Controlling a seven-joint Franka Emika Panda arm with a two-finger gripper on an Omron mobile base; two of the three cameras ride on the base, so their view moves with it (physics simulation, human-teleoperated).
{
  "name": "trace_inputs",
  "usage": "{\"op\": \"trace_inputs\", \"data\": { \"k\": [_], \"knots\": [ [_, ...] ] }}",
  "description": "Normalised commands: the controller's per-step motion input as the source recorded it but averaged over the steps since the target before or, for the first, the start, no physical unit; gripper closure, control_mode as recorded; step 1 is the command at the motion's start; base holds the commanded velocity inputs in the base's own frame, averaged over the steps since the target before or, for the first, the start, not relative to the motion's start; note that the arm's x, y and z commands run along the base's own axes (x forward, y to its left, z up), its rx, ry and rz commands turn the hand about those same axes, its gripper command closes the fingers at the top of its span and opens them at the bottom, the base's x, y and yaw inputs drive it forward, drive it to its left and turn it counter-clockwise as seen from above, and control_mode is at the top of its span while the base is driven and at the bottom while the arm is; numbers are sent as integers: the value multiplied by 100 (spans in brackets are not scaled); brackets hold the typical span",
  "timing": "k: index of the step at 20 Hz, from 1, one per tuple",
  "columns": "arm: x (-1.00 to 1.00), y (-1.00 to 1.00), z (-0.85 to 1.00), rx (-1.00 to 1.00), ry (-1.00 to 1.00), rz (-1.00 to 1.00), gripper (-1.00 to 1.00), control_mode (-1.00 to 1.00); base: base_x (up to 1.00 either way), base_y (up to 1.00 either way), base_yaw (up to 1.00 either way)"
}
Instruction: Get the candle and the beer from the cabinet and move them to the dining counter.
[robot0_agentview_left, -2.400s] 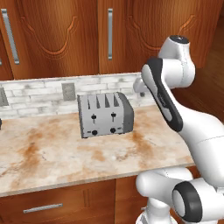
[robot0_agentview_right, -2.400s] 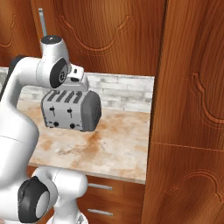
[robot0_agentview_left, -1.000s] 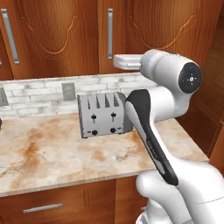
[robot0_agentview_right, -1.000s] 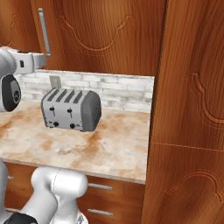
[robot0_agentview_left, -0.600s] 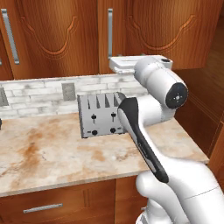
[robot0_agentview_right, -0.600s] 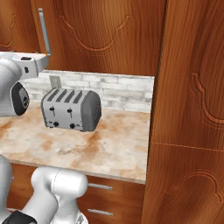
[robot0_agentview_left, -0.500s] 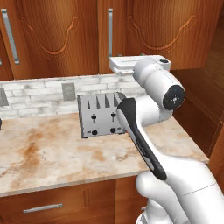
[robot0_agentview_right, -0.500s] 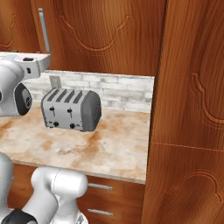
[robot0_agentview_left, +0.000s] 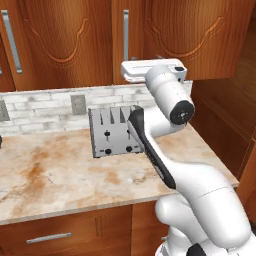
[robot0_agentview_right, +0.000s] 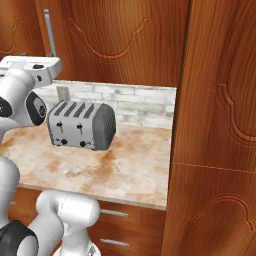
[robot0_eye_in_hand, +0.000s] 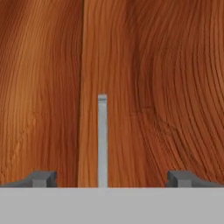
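The cabinet (robot0_agentview_left: 175, 35) is a reddish-brown wall unit with carved doors, and both doors are shut. The candle and the beer are hidden behind them. The dining counter is out of view. My gripper (robot0_eye_in_hand: 111, 178) is open and faces the door from close range. In the hand view the silver bar handle (robot0_eye_in_hand: 102, 140) stands upright between my two fingertips (robot0_eye_in_hand: 41, 178), nearer the left one and not touched. In the left base view my white hand (robot0_agentview_left: 150, 70) hangs just under the lower end of that handle (robot0_agentview_left: 126, 35). From the right base view the hand (robot0_agentview_right: 32, 66) sits below the handle (robot0_agentview_right: 49, 32).
A grey four-slot toaster (robot0_agentview_left: 112, 132) stands on the narrow marble counter (robot0_agentview_left: 50, 175) against a pale brick backsplash with an outlet (robot0_agentview_left: 77, 104). A tall wooden panel (robot0_agentview_right: 220, 125) walls off the right side. Drawers (robot0_agentview_left: 47, 237) run below the counter.
The arm has swung up and to the left. Over the last second the hand has edged closer to the cabinet handle, with the jaws still wide.
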Motion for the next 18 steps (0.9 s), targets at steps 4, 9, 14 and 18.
{"op": "trace_inputs", "data": {
  "k": [4, 9, 14, 18],
  "knots": [
    [42, 11, 0, 0, -10, 0, -100, -100, 0, 0, 0],
    [53, 17, 0, 0, -7, 0, -100, -100, 0, 0, 0],
    [53, 12, 0, 0, -5, 0, -100, -100, 0, 0, 0],
    [48, 14, 0, 0, -1, 0, -100, -100, 0, 0, 0]
  ]
}}
